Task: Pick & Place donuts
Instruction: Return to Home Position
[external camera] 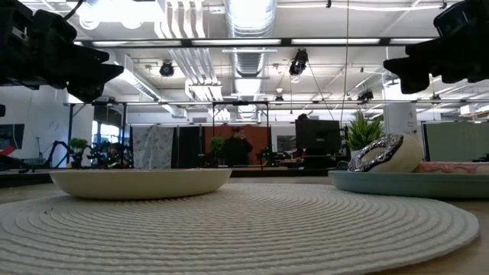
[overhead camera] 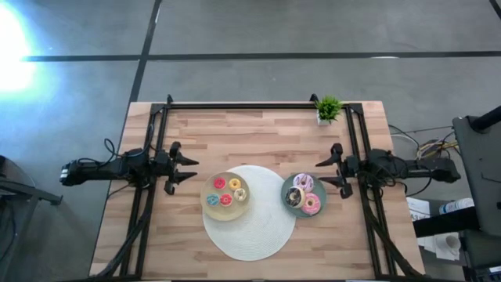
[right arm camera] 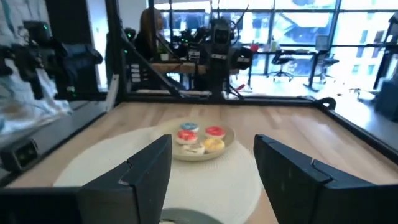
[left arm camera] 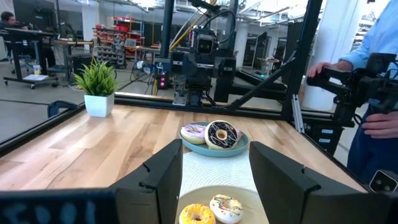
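A cluster of mini toy ring donuts lies in the round beige plate [overhead camera: 225, 210]: a red mini donut [overhead camera: 220, 184], a yellow mini donut [overhead camera: 234, 184], a blue mini donut [overhead camera: 212, 200], a second red one and a pale-iced mini donut [overhead camera: 240, 194]. Three larger ones fill the round teal plate [overhead camera: 286, 188]: the lilac-white donut [overhead camera: 304, 182], the chocolate brown donut [overhead camera: 294, 197] and the pink donut [overhead camera: 311, 205].

The beige plate sits on the big white round woven mat [overhead camera: 249, 231], on the part of it toward the desk's far left. The teal plate rests at the mat's right rim, partly on the light wooden desk [overhead camera: 235, 129].

The left gripper [overhead camera: 190, 168] hovers near the beige plate, on the side toward the desk's left edge and apart from it. Its fingers are partly open and empty, and its wrist view shows the yellow and pale donuts through the gap. The right gripper [overhead camera: 321, 172] hangs just beside the teal plate, toward the right edge, likewise partly open and gripping nothing. The low view puts both grippers well above plate height.

A small green potted plant [overhead camera: 328, 110] stands at the desk's far edge near the right corner. Beyond the desk, a person's hand [left arm camera: 379, 121] in a blue sleeve holds dark equipment.
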`<state>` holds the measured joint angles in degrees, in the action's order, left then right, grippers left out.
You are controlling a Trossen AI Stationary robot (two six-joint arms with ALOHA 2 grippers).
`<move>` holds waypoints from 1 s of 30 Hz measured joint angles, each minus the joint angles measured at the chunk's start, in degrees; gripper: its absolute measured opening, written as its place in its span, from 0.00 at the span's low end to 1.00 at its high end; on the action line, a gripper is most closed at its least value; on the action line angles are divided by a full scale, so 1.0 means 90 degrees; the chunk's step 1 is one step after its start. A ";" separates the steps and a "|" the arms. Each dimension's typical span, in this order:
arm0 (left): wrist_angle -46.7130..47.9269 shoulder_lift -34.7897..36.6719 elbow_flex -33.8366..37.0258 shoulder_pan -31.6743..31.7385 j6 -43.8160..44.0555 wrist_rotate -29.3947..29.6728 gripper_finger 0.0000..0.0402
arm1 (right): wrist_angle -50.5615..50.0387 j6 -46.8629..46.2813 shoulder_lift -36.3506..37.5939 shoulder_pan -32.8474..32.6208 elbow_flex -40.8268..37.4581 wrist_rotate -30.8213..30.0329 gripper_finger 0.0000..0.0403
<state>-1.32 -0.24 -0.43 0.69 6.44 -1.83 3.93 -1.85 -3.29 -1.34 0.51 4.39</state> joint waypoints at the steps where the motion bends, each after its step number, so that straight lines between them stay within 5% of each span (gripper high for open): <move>1: 0.0000 0.0000 0.0000 0.0000 0.0001 0.0000 0.40 | -0.0134 0.0060 0.0083 0.0000 0.0000 -0.0013 0.54; 30: 0.0002 -0.0002 0.0000 0.0000 0.0000 -0.0002 0.40 | -0.0348 0.0039 0.0269 0.0000 0.0007 -0.0171 0.54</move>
<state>-1.30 -0.25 -0.43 0.69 6.44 -1.85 0.80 -1.50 -0.86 -1.34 0.58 2.85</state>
